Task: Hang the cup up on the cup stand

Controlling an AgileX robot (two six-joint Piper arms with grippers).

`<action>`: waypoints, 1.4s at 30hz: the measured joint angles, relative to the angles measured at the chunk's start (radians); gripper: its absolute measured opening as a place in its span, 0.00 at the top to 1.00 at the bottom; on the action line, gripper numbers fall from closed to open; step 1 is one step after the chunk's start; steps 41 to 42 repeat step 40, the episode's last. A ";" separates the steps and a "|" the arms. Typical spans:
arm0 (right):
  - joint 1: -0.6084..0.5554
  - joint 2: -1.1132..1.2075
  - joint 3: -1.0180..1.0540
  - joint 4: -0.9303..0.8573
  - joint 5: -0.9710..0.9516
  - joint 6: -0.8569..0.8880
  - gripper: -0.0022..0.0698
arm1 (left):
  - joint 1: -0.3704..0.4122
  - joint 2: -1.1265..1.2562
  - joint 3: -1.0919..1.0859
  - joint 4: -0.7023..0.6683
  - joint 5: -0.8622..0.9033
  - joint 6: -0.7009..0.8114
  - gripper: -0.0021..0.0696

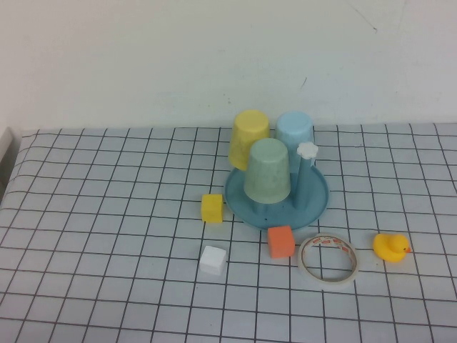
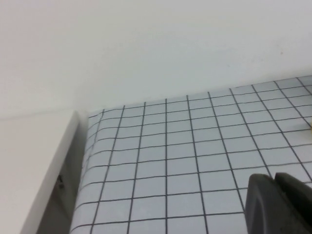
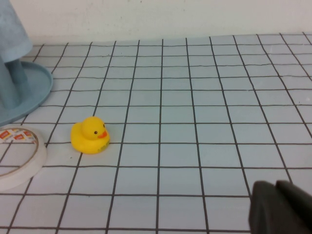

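- While neither arm shows in the high view, it alone gives the whole layout: the cup stand (image 1: 277, 199) sits mid-worktop (image 1: 107, 214) on the gridded sheet, and the cup (image 1: 268, 170) hangs upside down over a peg at the stand's front left.
- Behind it, a yellow cup (image 1: 249, 137) and a light blue cup (image 1: 295, 133) are also inverted on the stand, and one bare peg with a white flower knob (image 1: 307, 150) stands at the right, just beside the mint cup.
- Around the base lie a yellow block (image 1: 212, 208) touching or nearly touching its left rim, an orange block (image 1: 280, 241) just in front, a white block (image 1: 213, 259) nearer the robot, a tape roll (image 1: 328, 259) beside the orange block, and a rubber duck (image 1: 390, 246) further right.
- From the left wrist view, only bare gridded sheet, the worktop's edge and the wall are visible, apart from slivers of yellow objects at the right edge. The left gripper (image 2: 280, 204) shows as dark fingers pressed together at the frame's corner, over the empty left part of the worktop.
- From the right wrist view, the duck (image 3: 89, 136), part of the tape roll (image 3: 19, 158) and the stand's rim (image 3: 34, 92) appear close up, with a peg and the light blue cup's side (image 3: 12, 29); the mint cup is out of this frame. The right gripper (image 3: 282, 209) is pressed together, holding nothing, over the sheet well apart from the duck.
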 joint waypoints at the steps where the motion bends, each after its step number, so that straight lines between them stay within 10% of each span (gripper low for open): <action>1: 0.000 0.000 0.000 0.000 0.000 0.000 0.97 | 0.007 0.000 0.000 0.000 -0.002 0.000 0.97; 42: 0.000 0.000 0.000 0.000 0.000 0.000 0.97 | 0.023 0.000 -0.002 -0.078 0.187 -0.067 0.97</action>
